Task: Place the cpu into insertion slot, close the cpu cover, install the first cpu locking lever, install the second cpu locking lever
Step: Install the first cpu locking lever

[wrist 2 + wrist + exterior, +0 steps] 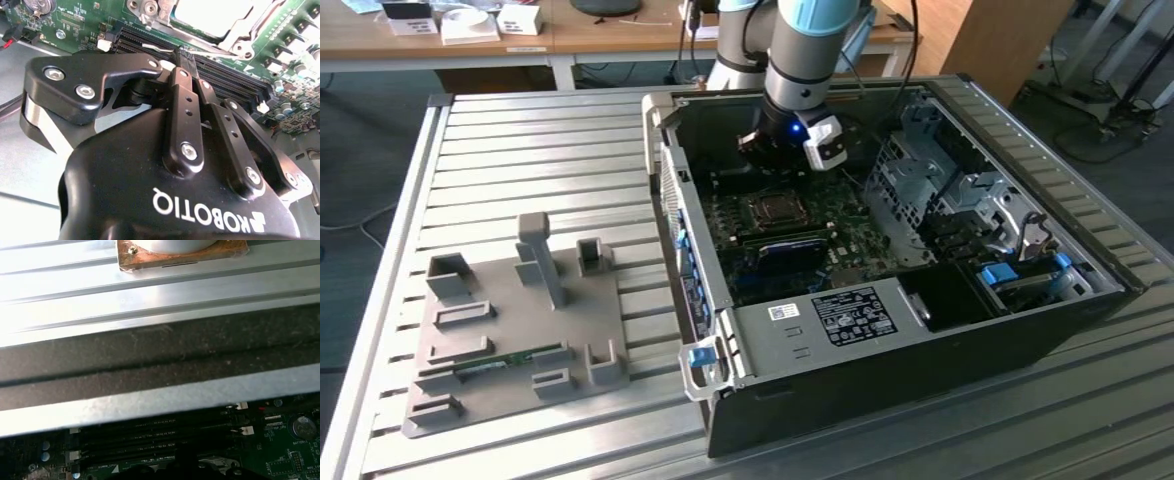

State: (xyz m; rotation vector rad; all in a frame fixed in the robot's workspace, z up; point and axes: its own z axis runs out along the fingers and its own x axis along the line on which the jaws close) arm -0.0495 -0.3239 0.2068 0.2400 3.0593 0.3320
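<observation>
The grey computer case [881, 330] lies open on the slatted table. My gripper [781, 150] hangs inside it, over the motherboard just beyond the insertion slot [774, 211]. In the second wrist view the gripper [181, 52] has its black fingers [182, 100] pressed together and shut. Their tips sit at a thin silvery lever rod [155, 47] that runs along the socket's edge. I cannot tell if they pinch it. Past the tips lies the pale cpu [210, 15], framed by the silvery cpu cover [235, 40], which lies flat over it.
Long black memory slots [225, 80] run beneath the fingers. Drive cages [961, 200] crowd the case at the exterior view's right. A grey fixture plate [520, 330] with upright holders stands on the table at the exterior view's left. The case wall [160, 360] is close by.
</observation>
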